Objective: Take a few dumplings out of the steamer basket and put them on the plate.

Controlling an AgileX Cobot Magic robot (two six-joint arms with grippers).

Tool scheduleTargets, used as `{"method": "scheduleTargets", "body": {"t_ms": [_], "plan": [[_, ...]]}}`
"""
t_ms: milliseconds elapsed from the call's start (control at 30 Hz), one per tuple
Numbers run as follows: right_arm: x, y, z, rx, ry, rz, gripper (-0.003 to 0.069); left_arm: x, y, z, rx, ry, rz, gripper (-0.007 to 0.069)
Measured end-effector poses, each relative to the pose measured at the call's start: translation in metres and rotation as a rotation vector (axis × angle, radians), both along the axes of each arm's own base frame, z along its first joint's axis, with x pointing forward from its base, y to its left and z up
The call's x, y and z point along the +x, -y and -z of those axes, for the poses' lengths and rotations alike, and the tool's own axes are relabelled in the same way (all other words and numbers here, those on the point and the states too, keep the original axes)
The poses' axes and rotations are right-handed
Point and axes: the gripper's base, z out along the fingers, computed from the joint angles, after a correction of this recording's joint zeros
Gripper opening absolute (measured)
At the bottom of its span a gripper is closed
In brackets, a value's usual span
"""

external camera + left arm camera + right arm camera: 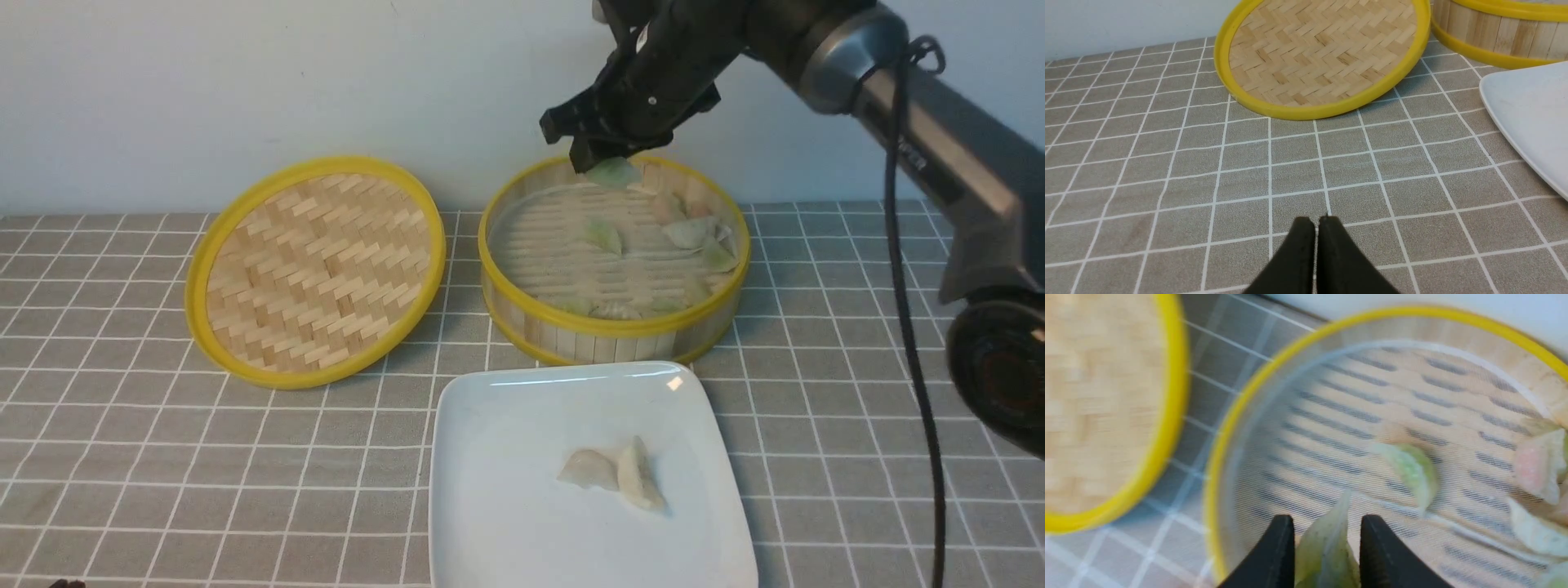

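Nearest you, the plate (506,506) carries two pale dumplings (612,475), touching each other near its middle. Your left gripper (1316,222) is pressed together and empty, low over the cloth (1167,171). Behind the plate, the basket (608,328) holds the other dumplings (690,233), mostly on its right side. Over its inside, your right gripper (600,157) is clamped on a green dumpling (1327,555), lifted clear of the floor. Judge it light, soft, slick-skinned and easily torn. Hold across the thick middle, not the thin pleated edge, and squeeze gently.
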Motion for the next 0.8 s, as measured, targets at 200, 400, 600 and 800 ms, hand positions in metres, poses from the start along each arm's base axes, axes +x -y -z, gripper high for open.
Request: {"method": "scheduleTargets", "body": {"t_ms": [200, 400, 600, 800], "plan": [[-0.069, -0.016, -0.021, -0.037, -0.072, -0.159, 0.0187, 0.000, 0.000, 0.000, 0.000, 0.000, 0.000, -0.0005], [-0.117, -0.043, 0.046, -0.143, -0.271, -0.280, 0.0187, 0.000, 0.000, 0.000, -0.001, 0.000, 0.000, -0.0005], [-0.121, -0.058, 0.106, -0.198, -0.344, -0.287, 0.0187, 0.000, 0.000, 0.000, -0.001, 0.000, 0.000, -0.0005], [-0.113, -0.062, 0.131, -0.235, -0.341, -0.283, 0.0298, 0.000, 0.000, 0.000, -0.001, 0.000, 0.000, -0.0005]]}}
